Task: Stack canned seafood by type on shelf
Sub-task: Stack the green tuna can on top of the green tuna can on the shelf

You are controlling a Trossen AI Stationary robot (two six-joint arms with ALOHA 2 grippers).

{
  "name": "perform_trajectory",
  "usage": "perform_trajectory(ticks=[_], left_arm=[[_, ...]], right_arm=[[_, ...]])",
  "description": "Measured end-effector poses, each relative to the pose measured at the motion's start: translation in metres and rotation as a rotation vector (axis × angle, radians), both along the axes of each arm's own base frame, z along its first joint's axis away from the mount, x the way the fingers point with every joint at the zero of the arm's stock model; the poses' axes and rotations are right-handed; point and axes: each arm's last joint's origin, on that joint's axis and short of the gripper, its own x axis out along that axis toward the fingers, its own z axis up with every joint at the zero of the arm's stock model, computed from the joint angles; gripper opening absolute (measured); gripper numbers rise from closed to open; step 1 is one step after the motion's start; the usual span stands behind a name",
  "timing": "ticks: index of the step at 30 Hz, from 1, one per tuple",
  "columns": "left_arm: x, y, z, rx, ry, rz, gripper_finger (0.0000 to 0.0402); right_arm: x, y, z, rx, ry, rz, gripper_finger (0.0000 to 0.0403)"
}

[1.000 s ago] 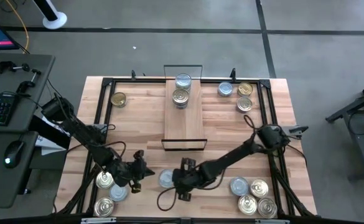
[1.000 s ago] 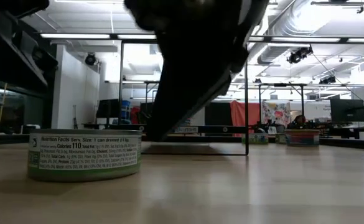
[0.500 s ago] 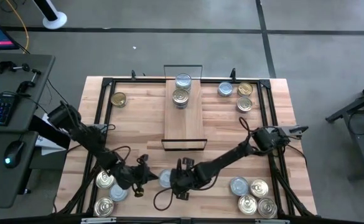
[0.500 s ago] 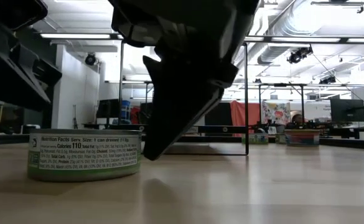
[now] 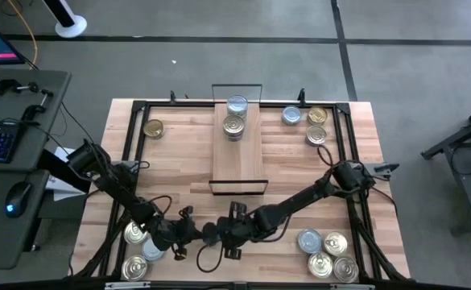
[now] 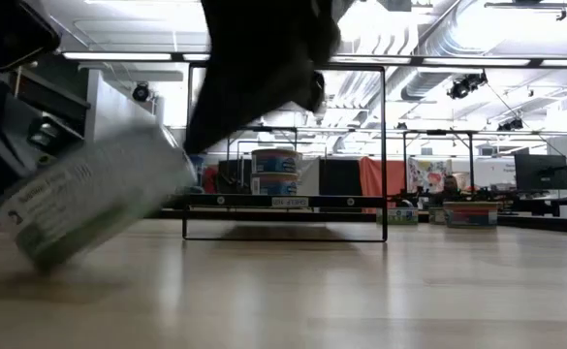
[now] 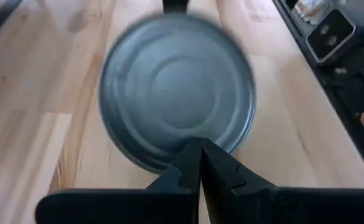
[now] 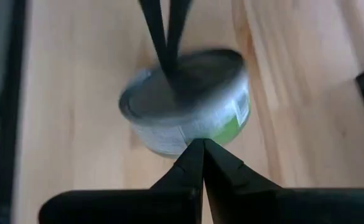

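My left gripper (image 5: 193, 234) and right gripper (image 5: 219, 234), both with fingers pressed together, wedge a silver-topped tin (image 6: 84, 206) between them, tipping it for pickup.

Blurring badly: tilted tin (image 6: 84, 208) smearing in low view.
Hiding under both grippers from above; label print unreadable.

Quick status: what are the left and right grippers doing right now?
Left gripper: shut, fingertips against the tilted silver-topped round tin, not gripping it.
Right gripper: shut, fingertips at the same tin's side wall, holding nothing.
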Motion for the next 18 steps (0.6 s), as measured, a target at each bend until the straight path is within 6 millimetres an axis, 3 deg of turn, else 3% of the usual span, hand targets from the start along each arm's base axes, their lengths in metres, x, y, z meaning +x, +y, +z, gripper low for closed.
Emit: perform_trajectory(ticks=[11,18], left_arm=[[-0.008,-0.001,-0.006,-0.010,0.054,0.022,0.0000],[-0.009,-0.005,0.003,-0.069,0.017,0.033,0.0000]], right_arm=[[0.007,-0.006,0.018,0.029,-0.083,0.046,0.0000],[0.000,-0.007,0.048,-0.045,0.018,0.071,0.0000]])
